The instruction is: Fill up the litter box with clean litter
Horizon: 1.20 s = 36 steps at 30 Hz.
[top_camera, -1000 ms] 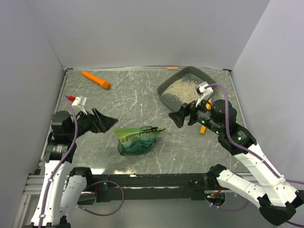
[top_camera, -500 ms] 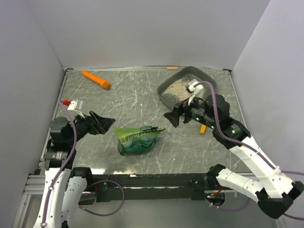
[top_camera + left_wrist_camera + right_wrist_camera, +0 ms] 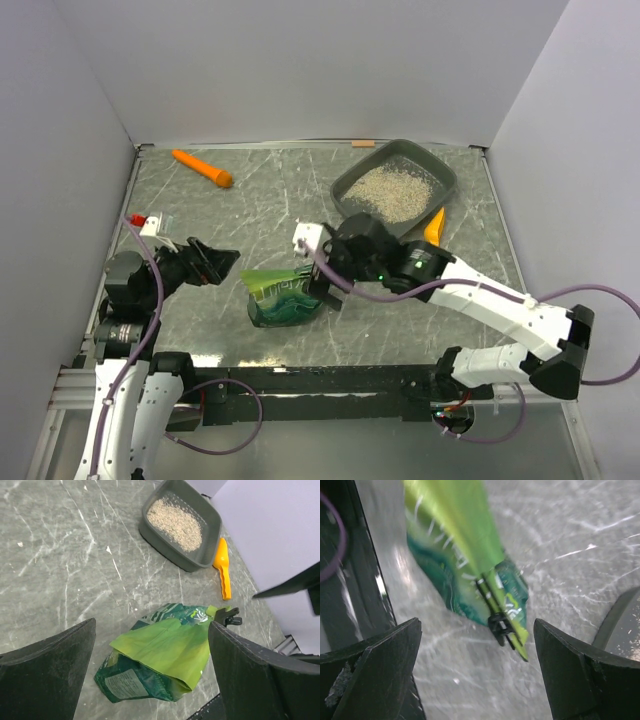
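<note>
Litter box (image 3: 444, 176) at the far right of the table (image 3: 270, 200), clean litter (image 3: 392, 190) inside, right gripper (image 3: 477, 625) spread wide above the green bag (image 3: 280, 300), left gripper (image 3: 152, 630) equally wide, empty, beside the bag

Green bag (image 3: 285, 298), orange scoop (image 3: 436, 224), orange stick (image 3: 203, 168)

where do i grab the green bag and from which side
Grip the folded top flap of the green bag just beside the black clip, coming down from above. The clipped flap rises as a thin ridge, probably easy to straddle; the body below is bulky and slack.
</note>
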### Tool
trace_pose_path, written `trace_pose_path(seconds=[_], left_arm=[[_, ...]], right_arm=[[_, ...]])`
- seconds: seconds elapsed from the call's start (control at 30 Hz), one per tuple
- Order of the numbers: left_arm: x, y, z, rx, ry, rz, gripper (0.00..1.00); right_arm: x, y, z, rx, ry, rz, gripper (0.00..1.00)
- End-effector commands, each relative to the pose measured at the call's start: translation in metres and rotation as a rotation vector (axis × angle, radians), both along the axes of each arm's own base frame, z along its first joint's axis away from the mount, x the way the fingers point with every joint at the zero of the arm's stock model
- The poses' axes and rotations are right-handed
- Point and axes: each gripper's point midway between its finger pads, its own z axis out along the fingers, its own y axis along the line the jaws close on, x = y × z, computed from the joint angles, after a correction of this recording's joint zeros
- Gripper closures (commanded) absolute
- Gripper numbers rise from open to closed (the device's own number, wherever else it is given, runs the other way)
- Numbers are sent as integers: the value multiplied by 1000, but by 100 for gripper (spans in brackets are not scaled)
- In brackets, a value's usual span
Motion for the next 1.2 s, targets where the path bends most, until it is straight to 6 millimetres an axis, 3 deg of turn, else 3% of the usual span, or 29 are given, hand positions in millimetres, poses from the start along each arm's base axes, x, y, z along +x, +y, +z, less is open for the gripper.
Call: trace_pose_path(seconds=[0.0, 0.4, 0.8, 1.17], left_arm=[[2, 4, 11, 20, -71, 24, 3], [-6, -7, 8, 3, -83, -21, 3], [-9, -9, 7, 3, -84, -30, 3], [-8, -11, 6, 3, -81, -39, 3]], right_arm=[[8, -15, -20, -162, -154, 69, 0], [15, -12, -22, -118, -284, 135, 1], [27, -6, -30, -92, -249, 136, 7], [32, -3, -49, -100, -188, 152, 9]])
